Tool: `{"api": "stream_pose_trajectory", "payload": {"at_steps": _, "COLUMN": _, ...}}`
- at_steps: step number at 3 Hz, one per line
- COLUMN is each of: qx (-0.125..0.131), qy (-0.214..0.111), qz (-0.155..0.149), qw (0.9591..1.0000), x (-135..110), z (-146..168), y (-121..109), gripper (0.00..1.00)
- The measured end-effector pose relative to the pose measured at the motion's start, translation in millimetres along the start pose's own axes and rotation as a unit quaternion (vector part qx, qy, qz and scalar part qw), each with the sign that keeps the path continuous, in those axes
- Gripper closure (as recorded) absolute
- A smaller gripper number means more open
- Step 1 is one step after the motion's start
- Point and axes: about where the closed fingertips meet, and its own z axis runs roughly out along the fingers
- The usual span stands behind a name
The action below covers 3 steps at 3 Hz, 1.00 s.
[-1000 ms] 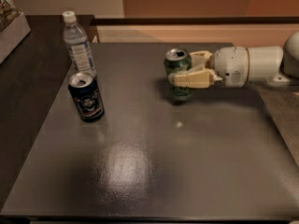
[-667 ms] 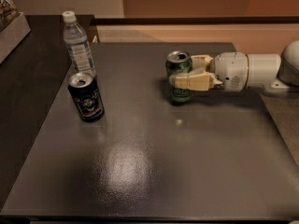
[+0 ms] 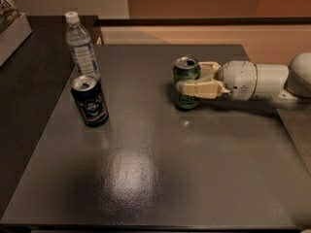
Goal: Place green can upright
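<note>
The green can stands upright on the dark table, right of centre towards the back, its silver top with the opening facing up. My gripper reaches in from the right and is opening around the can's middle. One cream finger lies across the can's front and the other sits behind it. The can's base rests on the table top. The white arm runs off to the right edge.
A black can with a round emblem stands upright at the left. A clear plastic water bottle stands just behind it. A box sits on the dark counter at the far left. The table's right edge lies below the arm.
The arm and the green can have sunk slightly towards the table. The can stays upright between the opening fingers, and the other objects have not moved.
</note>
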Motion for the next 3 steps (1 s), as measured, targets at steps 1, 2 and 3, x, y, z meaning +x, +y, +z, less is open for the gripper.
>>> {"api": "stream_pose_trajectory", "payload": {"at_steps": 1, "qx": -0.002, "qy": 0.0, "qz": 0.0, "qw": 1.0, "x": -0.7, "z": 2.5, "y": 0.9, "gripper": 0.13}}
{"api": "stream_pose_trajectory", "payload": {"at_steps": 2, "qx": -0.005, "qy": 0.0, "qz": -0.001, "qw": 1.0, "x": -1.4, "z": 5.0, "y": 1.8, "gripper": 0.0}}
{"api": "stream_pose_trajectory", "payload": {"at_steps": 3, "qx": -0.005, "qy": 0.0, "qz": -0.001, "qw": 1.0, "x": -1.5, "z": 5.1, "y": 1.8, "gripper": 0.0}}
